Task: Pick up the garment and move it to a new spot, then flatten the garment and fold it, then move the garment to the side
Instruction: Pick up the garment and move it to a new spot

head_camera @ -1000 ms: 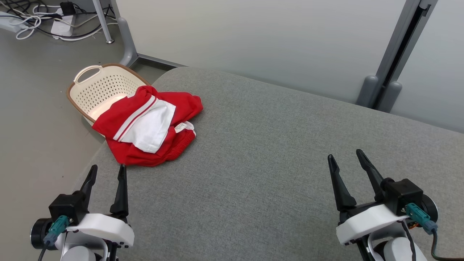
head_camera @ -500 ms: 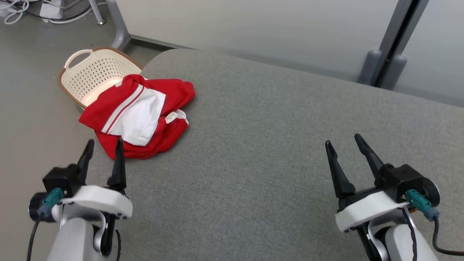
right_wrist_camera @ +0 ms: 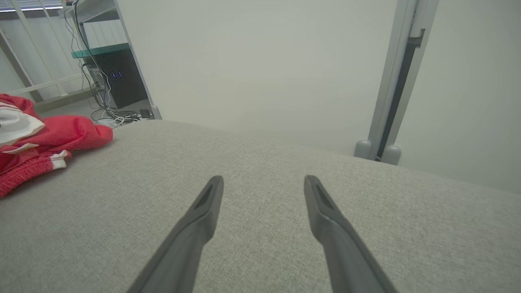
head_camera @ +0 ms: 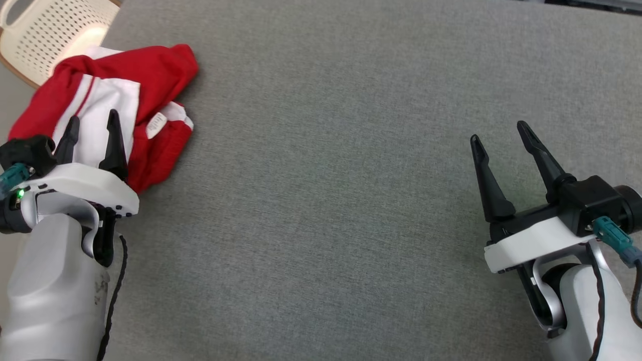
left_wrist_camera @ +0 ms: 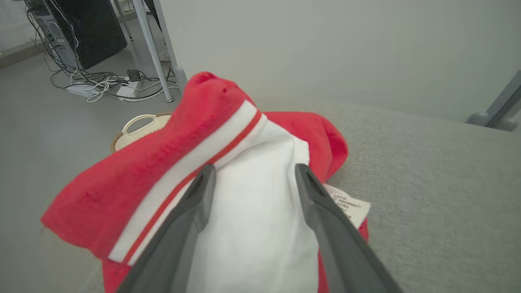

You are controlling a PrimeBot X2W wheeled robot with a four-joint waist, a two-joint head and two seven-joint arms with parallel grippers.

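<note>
red-and-white garment (head_camera: 160, 70): crumpled at far-left edge of grey cushion (head_camera: 326, 175), beside cream perforated basket (head_camera: 35, 35) | left gripper (head_camera: 94, 115): fingers spread over white panel, contact unclear, nothing pinched | right gripper (head_camera: 497, 130): spread, empty, well apart above bare cushion

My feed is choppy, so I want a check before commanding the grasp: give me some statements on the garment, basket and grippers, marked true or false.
1. The left gripper is open over the white panel of the garment. True.
2. The right gripper holds the garment. False: it is open over bare grey cushion, apart from it.
3. The garment lies folded flat mid-cushion. False: it is crumpled at the cushion's left edge.
4. A perforated cream basket sits beyond the garment. True.
</note>
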